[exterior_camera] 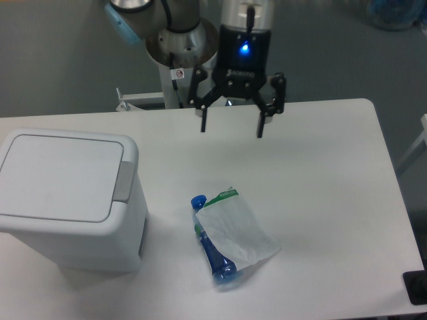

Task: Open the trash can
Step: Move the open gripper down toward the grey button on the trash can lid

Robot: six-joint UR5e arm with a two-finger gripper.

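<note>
The white boxy trash can (67,200) stands at the table's left side with its flat lid (57,177) down. A grey push tab (123,181) runs along the lid's right edge. My gripper (231,128) hangs open above the back middle of the table, fingers pointing down, a blue light lit on its body. It is well to the right of the can and behind it, touching nothing.
A blue bottle in a clear bag (227,237) lies on the white table (327,187) right of the can. The arm's base column (181,67) stands behind the table's back edge. A dark object (417,288) sits at the front right corner.
</note>
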